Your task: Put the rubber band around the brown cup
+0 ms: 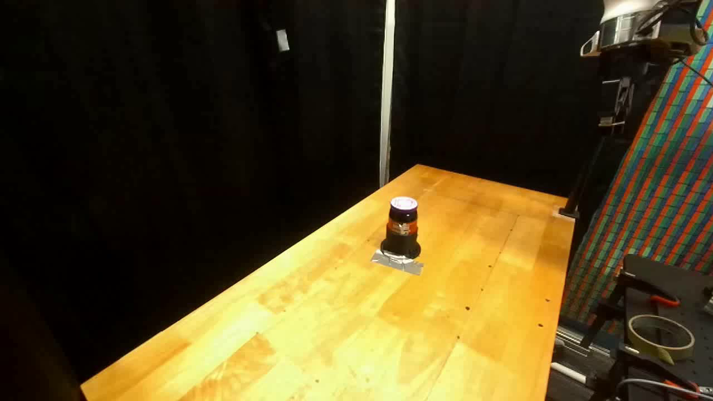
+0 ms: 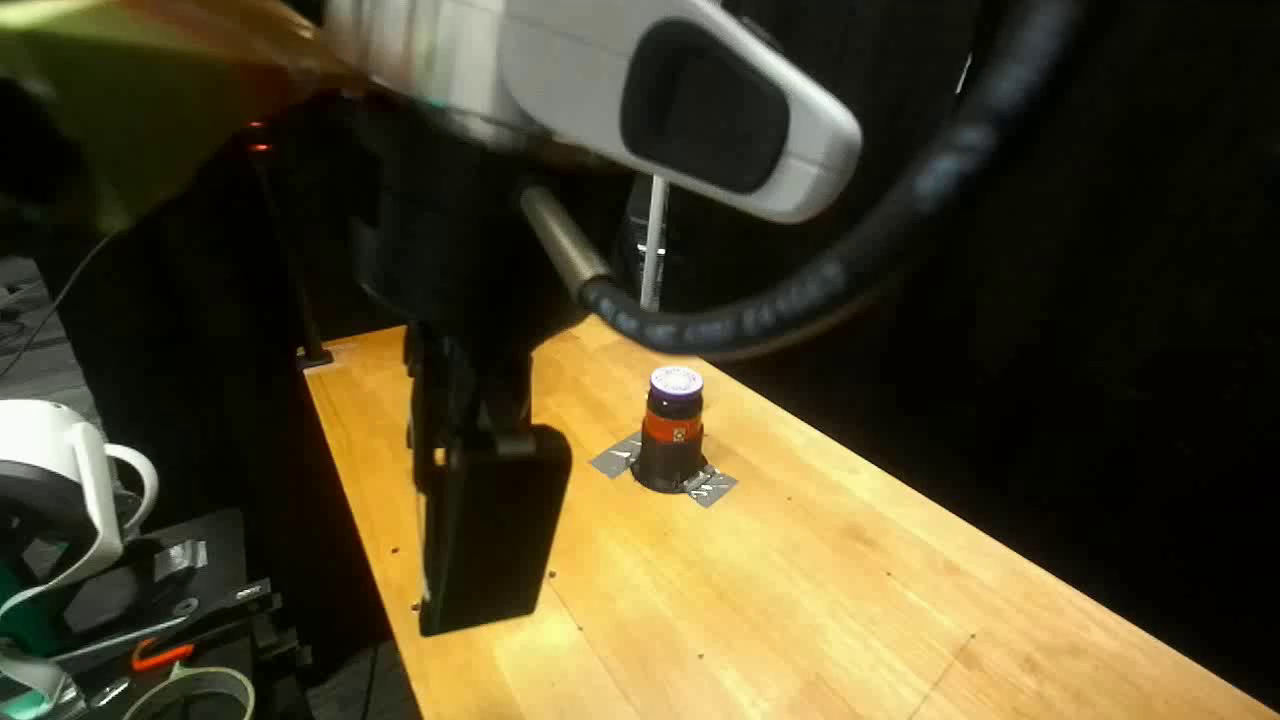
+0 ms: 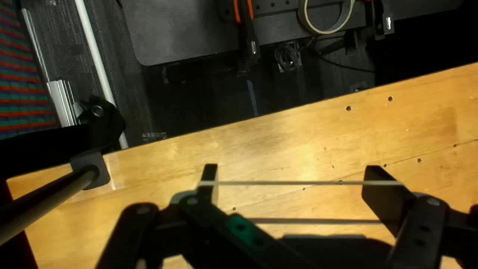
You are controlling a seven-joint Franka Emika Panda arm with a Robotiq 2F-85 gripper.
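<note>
The brown cup stands upright on the wooden table in both exterior views (image 1: pixel 402 228) (image 2: pixel 672 440). It is dark, with an orange band and a pale purple-rimmed top, and silver tape lies at its base. It is out of the wrist view. My gripper (image 3: pixel 293 173) is open, and the rubber band (image 3: pixel 291 183) is stretched around its two fingers as two strands. In an exterior view the gripper (image 2: pixel 490 570) hangs above the table, fingers down, nearer the camera than the cup. It also shows dark at the upper right in an exterior view (image 1: pixel 613 114). The band cannot be made out there.
The wooden table (image 1: pixel 334 334) has black curtains behind it. A dark pole (image 3: pixel 74 190) is fixed at a table corner. A black side stand (image 3: pixel 186 33) with a tape roll (image 3: pixel 328 30) and orange-handled clamps is beyond the table edge. A thick hose (image 2: pixel 780 330) hangs from the arm.
</note>
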